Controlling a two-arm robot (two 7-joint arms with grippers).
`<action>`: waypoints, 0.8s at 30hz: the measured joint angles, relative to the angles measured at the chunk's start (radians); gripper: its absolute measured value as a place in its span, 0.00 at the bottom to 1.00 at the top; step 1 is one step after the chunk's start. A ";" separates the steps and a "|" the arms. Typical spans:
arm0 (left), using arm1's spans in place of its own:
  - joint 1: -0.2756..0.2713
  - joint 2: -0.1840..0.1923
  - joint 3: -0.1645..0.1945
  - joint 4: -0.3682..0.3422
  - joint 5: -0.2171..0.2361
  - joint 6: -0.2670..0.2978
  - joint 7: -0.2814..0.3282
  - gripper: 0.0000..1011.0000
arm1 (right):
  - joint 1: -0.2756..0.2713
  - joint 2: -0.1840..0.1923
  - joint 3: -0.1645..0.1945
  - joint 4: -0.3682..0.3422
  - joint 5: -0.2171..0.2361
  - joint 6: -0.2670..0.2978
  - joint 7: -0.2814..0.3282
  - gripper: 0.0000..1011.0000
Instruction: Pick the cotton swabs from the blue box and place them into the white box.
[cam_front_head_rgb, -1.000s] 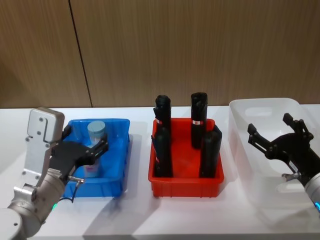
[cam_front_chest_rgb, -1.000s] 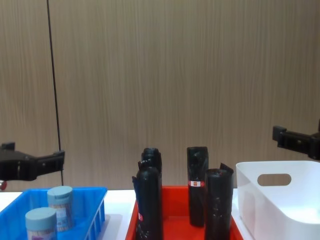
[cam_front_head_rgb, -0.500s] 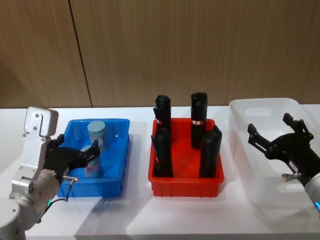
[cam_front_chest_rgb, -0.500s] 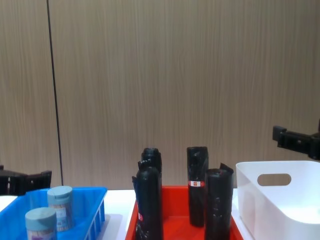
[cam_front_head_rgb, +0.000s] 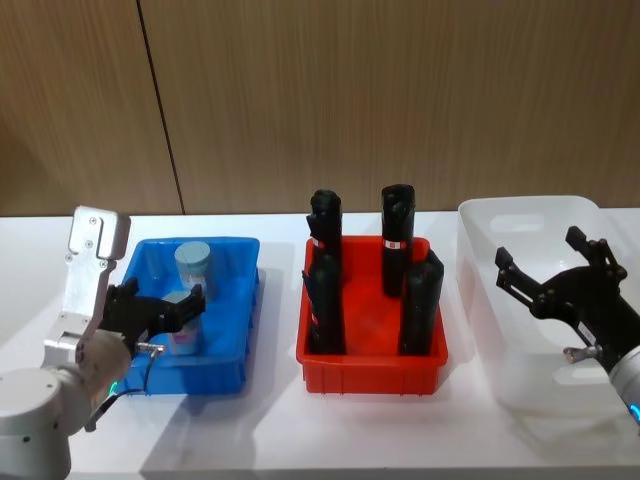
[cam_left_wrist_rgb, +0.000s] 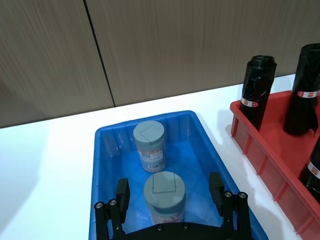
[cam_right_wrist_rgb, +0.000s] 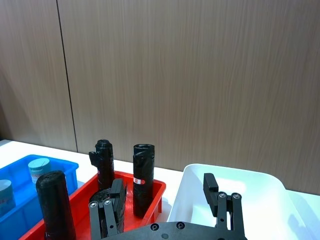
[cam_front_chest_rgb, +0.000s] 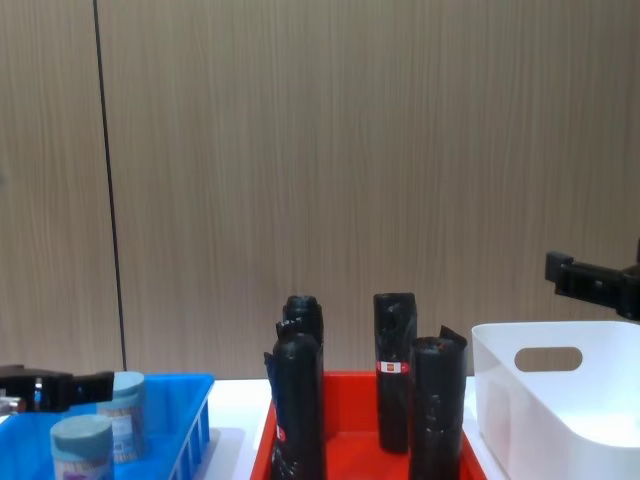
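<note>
Two cotton swabs tubs with grey-blue lids stand in the blue box (cam_front_head_rgb: 225, 330): a far one (cam_front_head_rgb: 193, 263) and a near one (cam_front_head_rgb: 184, 338). My left gripper (cam_front_head_rgb: 172, 315) is open and low over the box. In the left wrist view its fingers (cam_left_wrist_rgb: 122, 192) stand on either side of the near tub (cam_left_wrist_rgb: 164, 192), with a gap on each side, and the far tub (cam_left_wrist_rgb: 149, 146) is beyond. My right gripper (cam_front_head_rgb: 558, 285) hangs open with nothing in it above the white box (cam_front_head_rgb: 520, 215). The chest view shows both tubs (cam_front_chest_rgb: 125, 412) inside the blue box (cam_front_chest_rgb: 192, 432).
A red tray (cam_front_head_rgb: 370, 365) holding several tall black wrapped rolls (cam_front_head_rgb: 397, 238) sits between the blue box and the white box. The boxes stand on a white table (cam_front_head_rgb: 360, 430), with a wooden wall behind.
My left gripper has dropped lower over the blue box and now straddles the near tub. The right gripper has not moved.
</note>
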 joint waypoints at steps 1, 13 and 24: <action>-0.011 -0.009 0.001 0.018 0.000 0.005 -0.004 0.99 | 0.000 0.000 0.000 0.000 0.000 0.000 0.000 0.99; -0.067 -0.058 0.007 0.121 -0.024 0.026 -0.023 0.99 | 0.000 0.000 0.000 0.000 0.000 0.000 0.000 0.99; -0.109 -0.093 0.011 0.205 -0.039 0.043 -0.031 0.99 | 0.000 0.000 0.000 0.000 0.000 0.000 0.000 0.99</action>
